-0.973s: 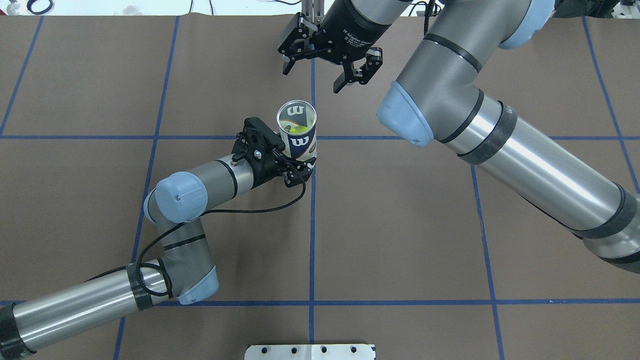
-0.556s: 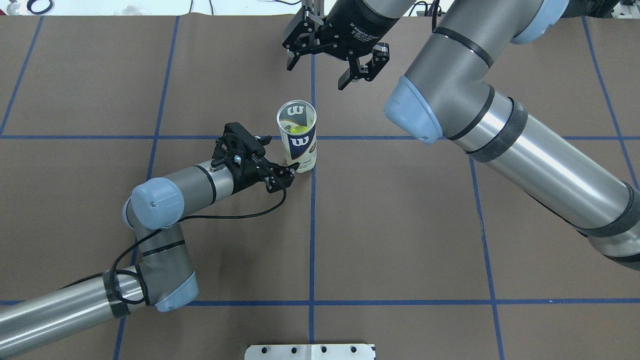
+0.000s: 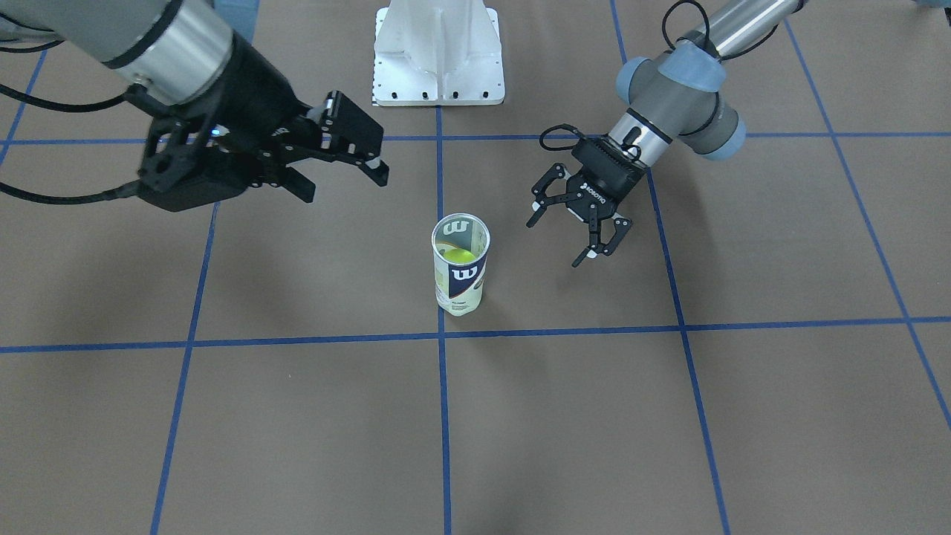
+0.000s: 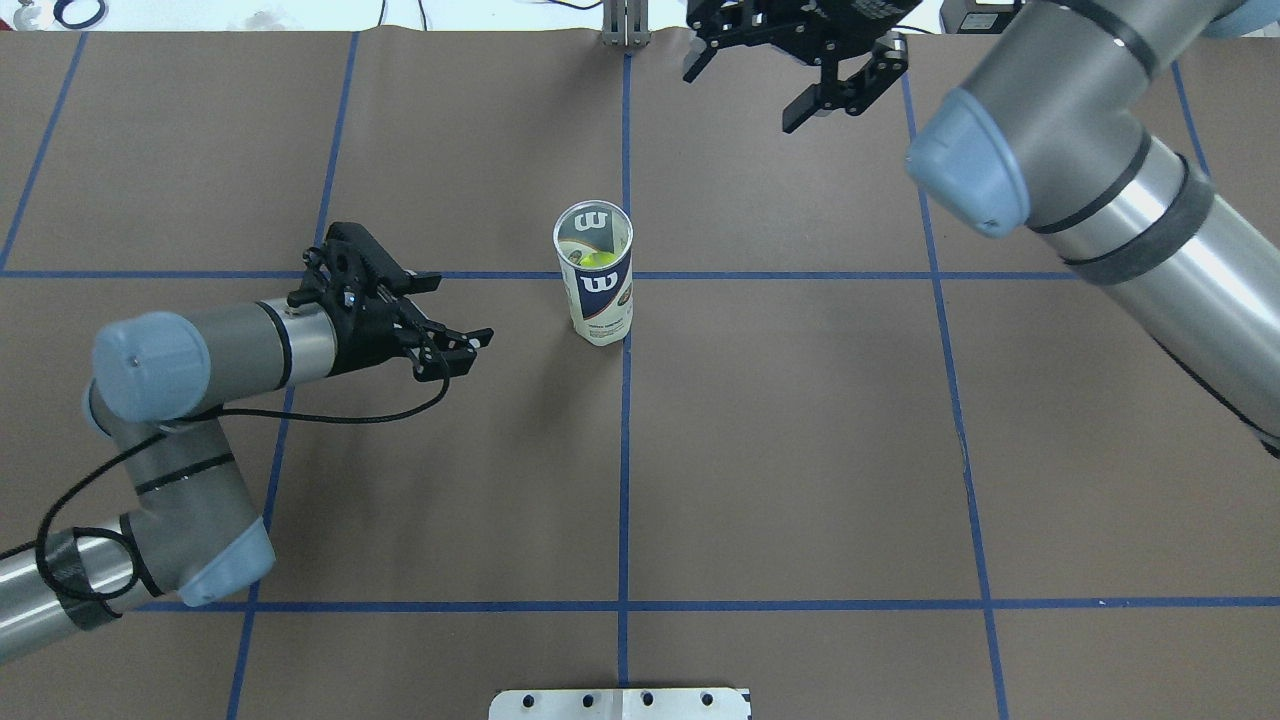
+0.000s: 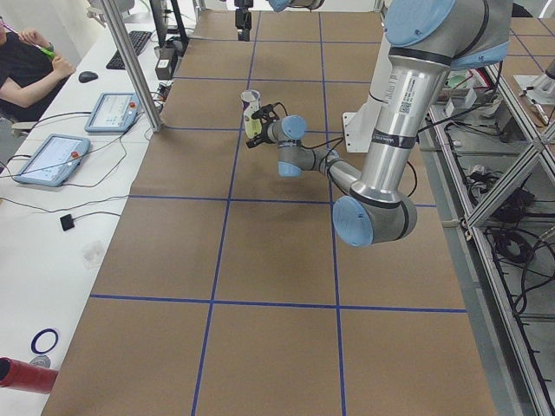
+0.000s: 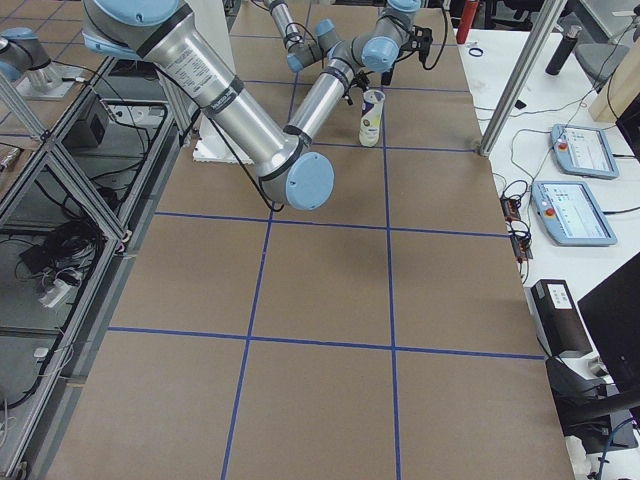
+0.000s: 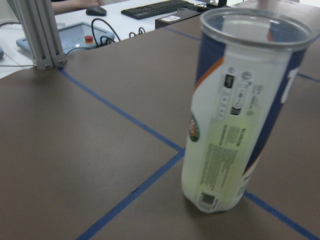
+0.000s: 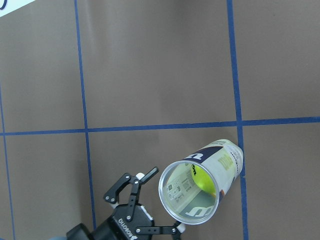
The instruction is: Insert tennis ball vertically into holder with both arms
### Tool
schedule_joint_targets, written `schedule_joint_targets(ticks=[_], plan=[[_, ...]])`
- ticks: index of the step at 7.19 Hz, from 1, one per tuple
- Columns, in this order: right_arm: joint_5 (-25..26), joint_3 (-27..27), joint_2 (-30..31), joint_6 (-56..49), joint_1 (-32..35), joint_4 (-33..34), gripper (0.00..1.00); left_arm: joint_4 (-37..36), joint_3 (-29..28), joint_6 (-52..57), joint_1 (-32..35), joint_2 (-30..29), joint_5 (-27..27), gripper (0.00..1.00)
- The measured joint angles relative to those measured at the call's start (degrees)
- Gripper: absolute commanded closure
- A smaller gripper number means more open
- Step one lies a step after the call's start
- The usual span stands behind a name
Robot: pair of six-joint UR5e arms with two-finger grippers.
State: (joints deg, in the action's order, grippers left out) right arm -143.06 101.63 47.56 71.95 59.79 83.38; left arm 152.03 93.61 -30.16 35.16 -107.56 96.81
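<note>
The holder (image 4: 597,290), a clear can with a navy "W" label, stands upright and alone at a tape crossing (image 3: 461,275). The yellow-green tennis ball (image 4: 598,262) rests inside it, seen through the open mouth (image 8: 202,180) (image 3: 458,256). My left gripper (image 4: 462,308) is open and empty, level with the can and a hand's width to its left (image 3: 556,241). High at the table's far edge, my right gripper (image 4: 740,98) hangs open and empty (image 3: 345,186). The left wrist view shows the holder (image 7: 240,115) close up.
A white pedestal base (image 3: 438,52) sits at the robot's side of the table (image 4: 620,703). An aluminium post (image 4: 625,25) stands at the far edge. In the exterior left view a person (image 5: 26,52) sits beside control tablets (image 5: 52,160).
My left gripper has drawn back to the left. The right gripper has moved farther away, up and to the right. The holder stays standing.
</note>
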Motion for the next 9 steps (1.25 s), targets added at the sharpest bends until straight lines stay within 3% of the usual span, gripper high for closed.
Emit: schedule_joint_targets(ticks=[2,4,7,8,9], plan=[[-4.8,2.3,6.7,-6.5,7.3,0.0,0.01,-13.2,2.5,-0.4,9.0,0.7,8.6,0.0],[-4.4,1.0,13.6,-19.7,11.6,0.3,0.01,-27.8,1.7,0.0,13.9,-1.2,10.5,0.0],[0.2,-7.4,20.7,-46.7,17.2,3.1,0.01,-31.8,0.3,0.5,18.6,0.0,11.1,0.0],[1.5,-10.8,22.6,-57.1,19.5,5.1,0.01,-32.0,0.1,0.6,21.7,2.0,12.8,0.0],[3.0,-13.8,24.0,-66.6,21.6,7.3,0.01,-33.2,-0.6,1.0,26.2,3.8,18.5,0.0]])
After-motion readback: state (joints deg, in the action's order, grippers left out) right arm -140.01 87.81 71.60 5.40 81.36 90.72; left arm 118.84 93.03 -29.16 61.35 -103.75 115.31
